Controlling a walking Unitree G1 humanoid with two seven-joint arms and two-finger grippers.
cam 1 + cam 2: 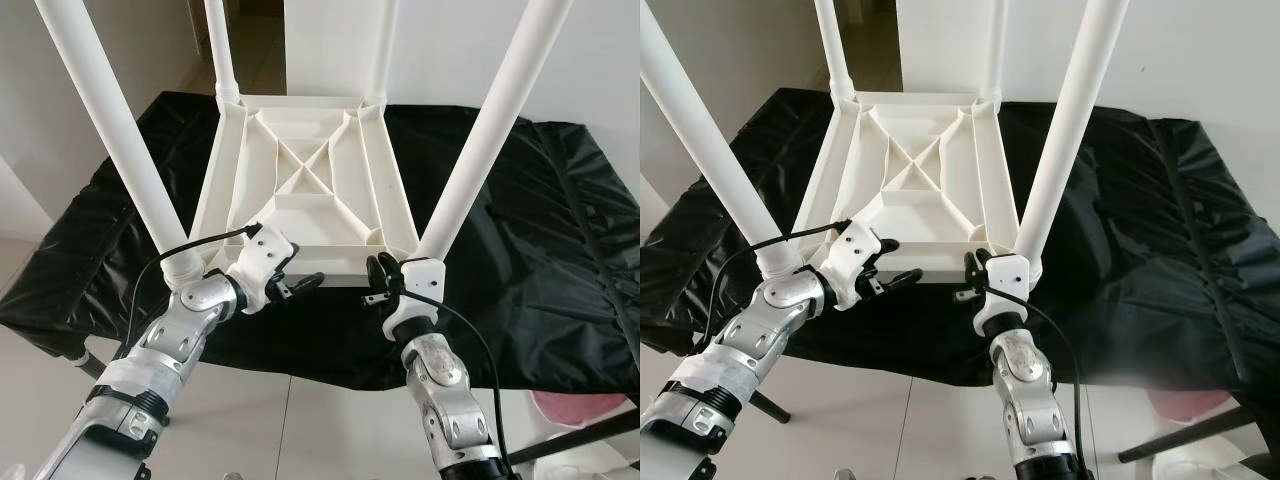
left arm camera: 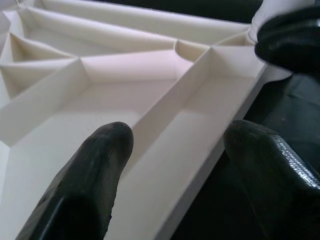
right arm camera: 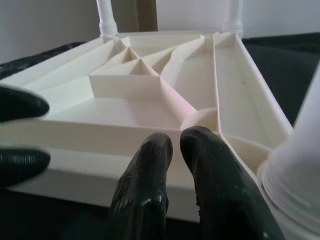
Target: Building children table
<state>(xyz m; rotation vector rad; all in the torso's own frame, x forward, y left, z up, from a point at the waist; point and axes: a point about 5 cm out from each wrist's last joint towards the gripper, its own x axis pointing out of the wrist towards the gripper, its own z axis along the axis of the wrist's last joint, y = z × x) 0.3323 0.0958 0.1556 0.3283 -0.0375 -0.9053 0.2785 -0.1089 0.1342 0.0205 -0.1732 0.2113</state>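
ribbed white plastic table [image 1: 305, 185] upside down on glossy black sheet [image 1: 560, 250]; left fingers [image 2: 100, 165] spread astride its rim, right fingers [image 3: 200, 170] pressed together.

Four white legs [image 1: 110, 120] run off the top edge; tabletop face hidden.

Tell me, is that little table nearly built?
All four white legs stand fitted in the upturned tabletop on the black cloth. Both pincers, left open and right shut, sit at its near edge. Turning it upright probably remains.
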